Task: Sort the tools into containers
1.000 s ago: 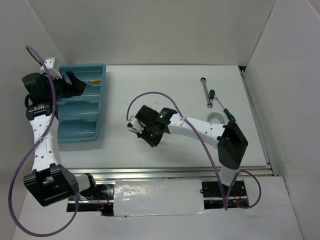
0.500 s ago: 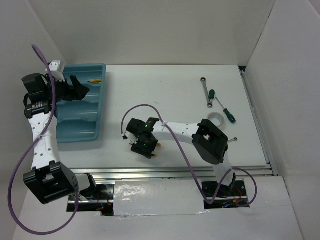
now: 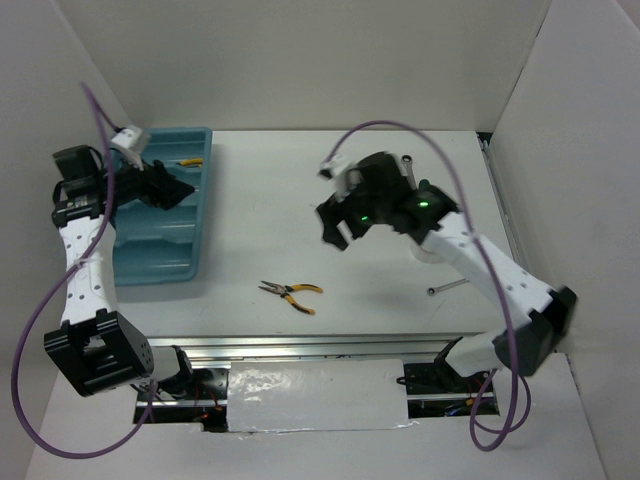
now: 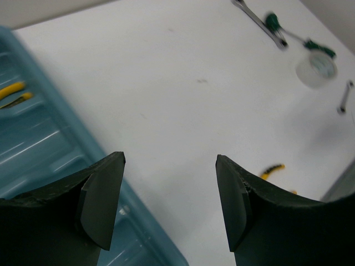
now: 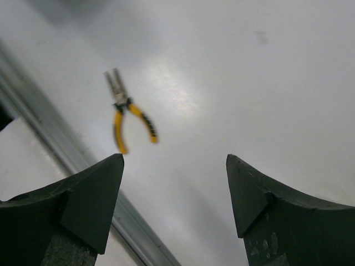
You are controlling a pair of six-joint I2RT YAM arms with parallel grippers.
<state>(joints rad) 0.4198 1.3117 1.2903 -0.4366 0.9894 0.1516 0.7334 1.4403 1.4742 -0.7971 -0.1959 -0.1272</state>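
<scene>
Left gripper (image 4: 169,160) is spread wide with nothing in it, hanging over the right rim of the blue tray (image 3: 160,262). One yellow-handled pliers (image 3: 190,160) lies in the tray's far compartment. A second pliers (image 3: 292,292) lies on the table (image 3: 300,180) near the front edge. Right gripper (image 5: 175,160) is up over mid-table, jaws wide, empty. Further right lies a small silver wrench (image 3: 447,287).
</scene>
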